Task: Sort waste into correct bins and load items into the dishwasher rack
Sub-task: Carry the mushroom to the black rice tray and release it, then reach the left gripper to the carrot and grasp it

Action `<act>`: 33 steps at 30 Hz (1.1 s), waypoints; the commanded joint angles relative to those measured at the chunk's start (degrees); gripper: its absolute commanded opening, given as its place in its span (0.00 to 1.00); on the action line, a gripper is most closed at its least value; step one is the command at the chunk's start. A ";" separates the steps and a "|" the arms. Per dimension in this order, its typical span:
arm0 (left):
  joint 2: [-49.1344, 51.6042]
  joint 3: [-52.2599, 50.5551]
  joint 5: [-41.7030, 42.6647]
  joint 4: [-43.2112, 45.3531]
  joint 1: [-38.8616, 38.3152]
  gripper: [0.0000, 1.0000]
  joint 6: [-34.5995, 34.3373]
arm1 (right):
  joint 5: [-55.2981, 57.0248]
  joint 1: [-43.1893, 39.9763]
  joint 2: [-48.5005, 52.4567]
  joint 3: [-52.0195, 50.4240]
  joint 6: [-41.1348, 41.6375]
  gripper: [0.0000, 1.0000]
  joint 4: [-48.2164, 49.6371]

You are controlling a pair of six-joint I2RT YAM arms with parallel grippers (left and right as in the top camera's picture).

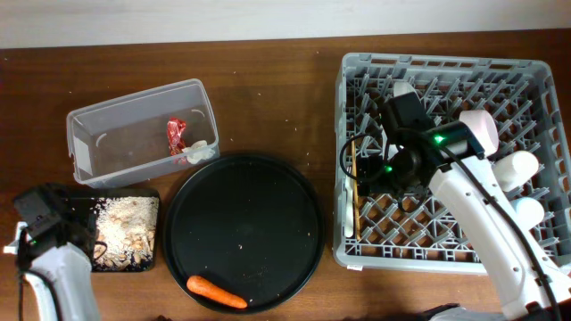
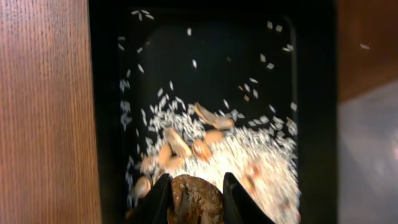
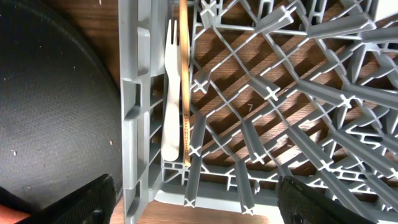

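Half the brown lump shows, pinched in the left gripper; right gripper gapes, fingers barely showing.

The carrot lies on the round tray, between shallow tray and rack.

This is a robot test bench laid out as a kitchen clean-up station rather than a lived-in kitchen. A white-and-black left robot arm and a matching right robot arm stand at a dark wood-grain counter. On it sit several props:

- a large square grey plastic dishwasher rack (a white plastic fork lies along its edge)
- a clear plastic rectangular tub
- a shallow black rectangular tray of beige crumbly food scraps
- a big round black tray bearing an orange carrot
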 commanded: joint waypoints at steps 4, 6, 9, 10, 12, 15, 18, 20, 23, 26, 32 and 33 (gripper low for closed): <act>10.56 0.72 -1.62 4.55 0.76 0.21 0.90 | 0.09 -0.44 0.17 -0.37 -0.37 0.86 -0.15; 12.50 0.72 -1.60 5.25 0.76 0.30 0.90 | 0.11 -0.44 0.17 -0.37 -0.37 0.86 -0.35; 13.42 0.72 -1.60 5.33 0.76 0.37 0.90 | 0.11 -0.44 0.17 -0.37 -0.37 0.86 -0.46; 13.42 0.72 -1.60 5.35 0.76 0.41 0.90 | 0.09 -0.44 0.17 -0.37 -0.37 0.86 -0.46; 13.42 0.72 -1.57 5.35 0.76 0.53 0.90 | 0.09 -0.44 0.17 -0.37 -0.37 0.86 -0.48; 13.05 0.96 0.09 5.31 0.76 0.60 2.62 | 0.09 -0.44 0.17 -0.37 -0.37 0.86 -0.63; 11.67 3.89 5.97 3.58 0.74 0.53 7.82 | 0.11 -0.44 0.17 -0.37 -0.37 0.86 -0.70; 10.25 7.34 10.84 -0.94 0.61 0.51 8.98 | 0.11 -0.44 0.17 -0.37 -0.37 0.86 -0.68; 7.65 11.02 20.59 -7.69 -2.08 0.52 14.23 | 0.11 -0.44 0.17 -0.37 -0.37 0.86 -0.66; 5.62 11.17 22.97 -14.80 -8.13 0.63 14.34 | 0.13 -0.44 0.17 -0.37 -0.37 0.86 -0.66; 5.55 9.18 22.95 -24.39 -26.49 0.67 14.47 | 0.13 -0.44 0.17 -0.37 -0.39 0.86 -0.59; 5.55 8.55 22.97 -25.20 -29.07 0.67 12.92 | 0.13 -0.44 0.17 -0.37 -0.39 0.86 -0.59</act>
